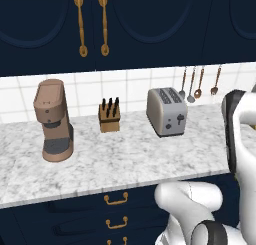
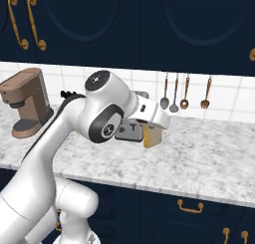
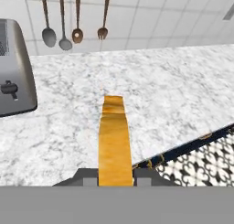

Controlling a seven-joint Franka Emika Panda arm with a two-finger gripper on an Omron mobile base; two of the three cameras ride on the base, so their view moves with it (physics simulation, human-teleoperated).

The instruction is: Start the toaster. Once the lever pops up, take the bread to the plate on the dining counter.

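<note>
Gripping the squarish golden-tan bread slice (image 3: 114,141) edge-on in the tool (image 3: 116,176), hanging above the white-grey marble bench (image 3: 173,95), right of the boxy silver-grey two-slot toaster (image 1: 167,112); small dark lever (image 3: 9,88) sitting on its narrow face.

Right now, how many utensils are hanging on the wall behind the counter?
4, in a row on the tiled wall right of the toaster: two grey spoons, a brown spoon, then a fork. None looks hidden.
</note>
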